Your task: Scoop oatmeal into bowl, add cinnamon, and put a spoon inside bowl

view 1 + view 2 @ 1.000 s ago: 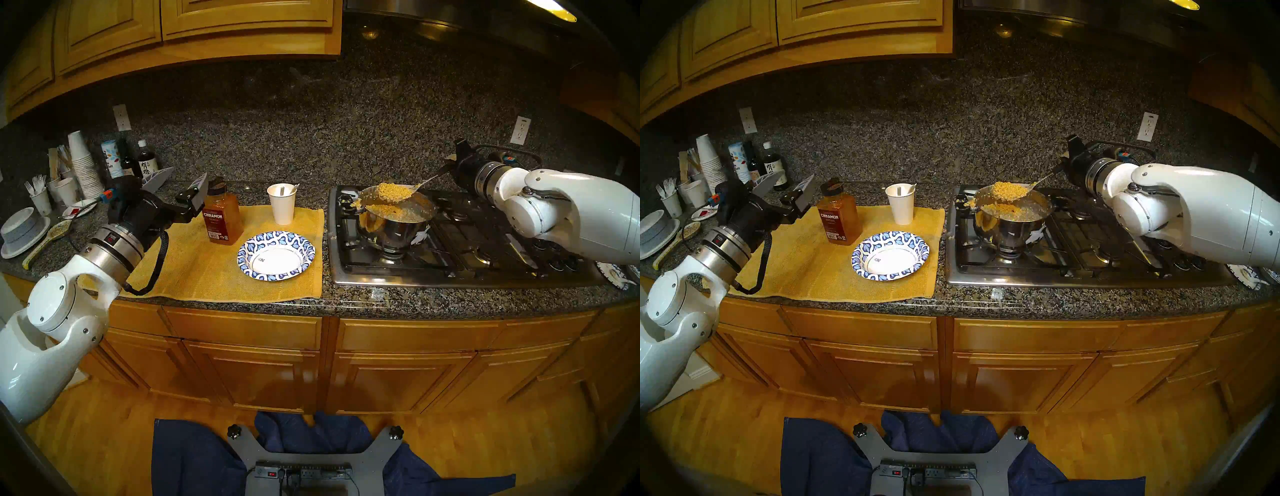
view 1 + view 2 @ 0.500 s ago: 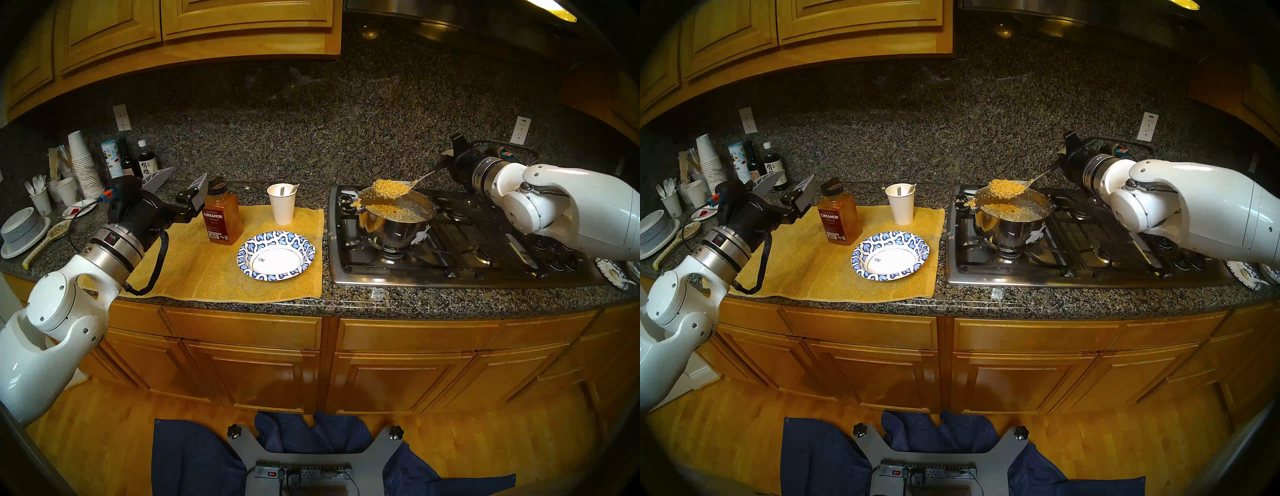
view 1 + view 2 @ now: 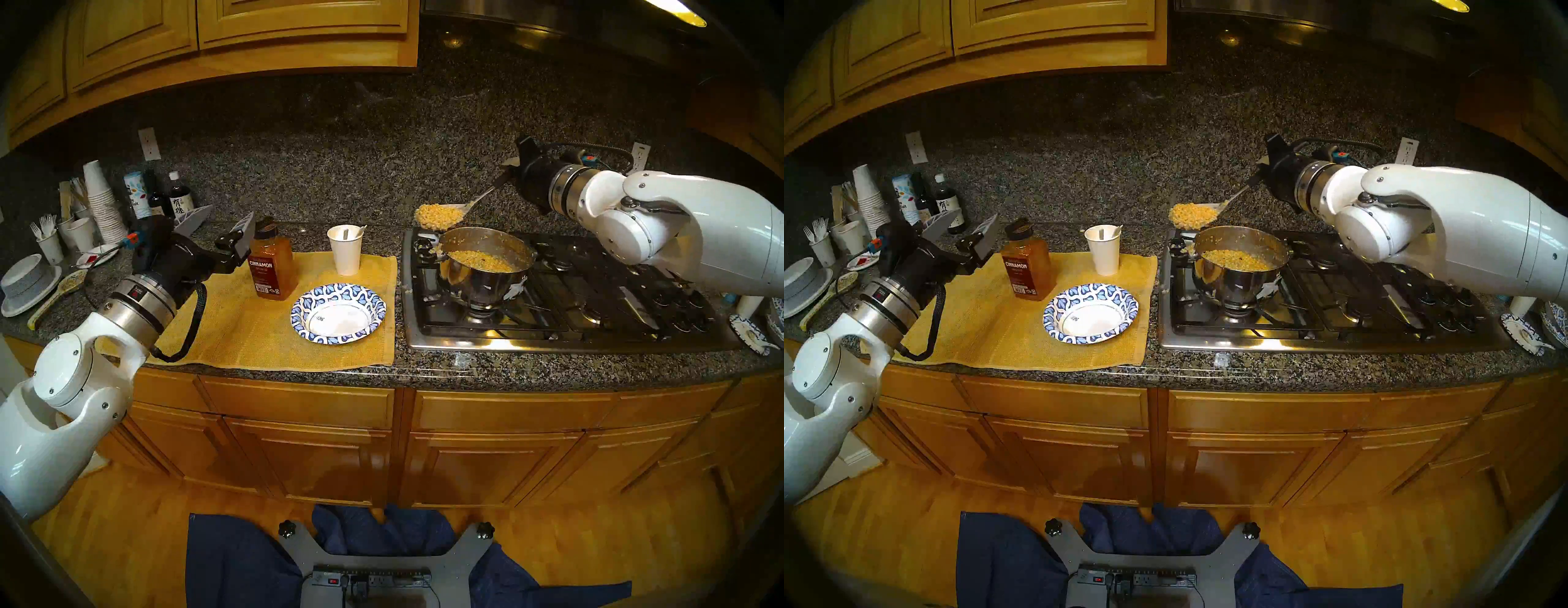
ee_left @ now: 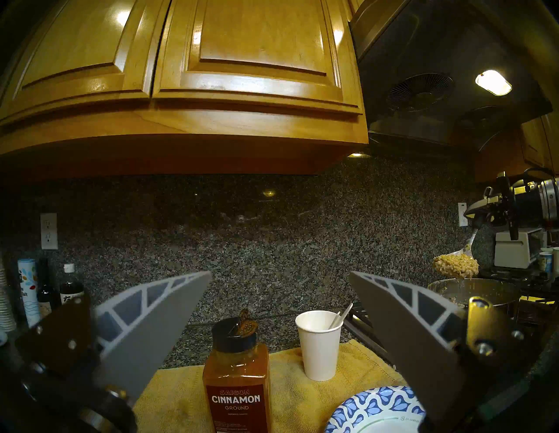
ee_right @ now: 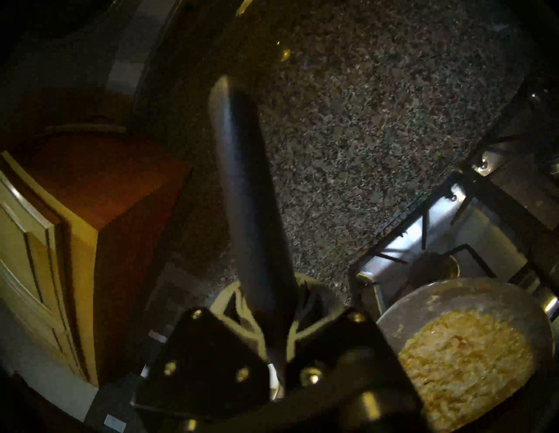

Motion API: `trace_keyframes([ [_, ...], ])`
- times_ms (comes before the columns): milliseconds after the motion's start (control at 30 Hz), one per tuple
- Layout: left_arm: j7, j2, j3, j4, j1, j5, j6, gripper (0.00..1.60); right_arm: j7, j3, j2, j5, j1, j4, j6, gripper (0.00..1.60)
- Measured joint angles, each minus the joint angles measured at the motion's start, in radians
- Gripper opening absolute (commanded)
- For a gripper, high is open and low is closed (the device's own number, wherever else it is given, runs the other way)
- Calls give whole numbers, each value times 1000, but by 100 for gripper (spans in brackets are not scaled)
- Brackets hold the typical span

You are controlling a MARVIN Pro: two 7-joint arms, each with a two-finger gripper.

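My right hand [image 3: 507,178] is clamped on the black handle of a shiny metal serving spoon [image 3: 439,217] heaped with lumpy yellowish oatmeal [image 3: 437,214], above the steel pot's [image 3: 483,278] left rim. My left hand [image 4: 279,305] gapes empty near the clear cinnamon bottle [image 3: 271,267]. The blue-and-white paper bowl [image 3: 338,313] sits empty on the yellow mat [image 3: 237,331].

Left end effector [image 4: 279,305] open; right end effector [image 3: 507,172] apparently clamped.

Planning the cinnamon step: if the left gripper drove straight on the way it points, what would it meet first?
Probably the granite backsplash: the open left gripper aims above the cinnamon. Depth is unclear.
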Motion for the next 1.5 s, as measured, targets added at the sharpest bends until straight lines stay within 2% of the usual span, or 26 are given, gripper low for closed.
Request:
trace_keyframes([
  [433, 0, 0, 0, 0, 0, 0, 0, 160, -35, 56, -122, 56, 7, 5, 19, 0],
  [967, 0, 0, -1, 0, 0, 0, 0, 160, -49, 116, -275, 57, -19, 74, 18, 0],
  [1133, 0, 0, -1, 0, 0, 0, 0, 160, -52, 123, -294, 57, -32, 70, 16, 0],
  [1500, -1, 0, -1, 0, 0, 0, 0, 160, -66, 125, -295, 57, -59, -9, -19, 0],
])
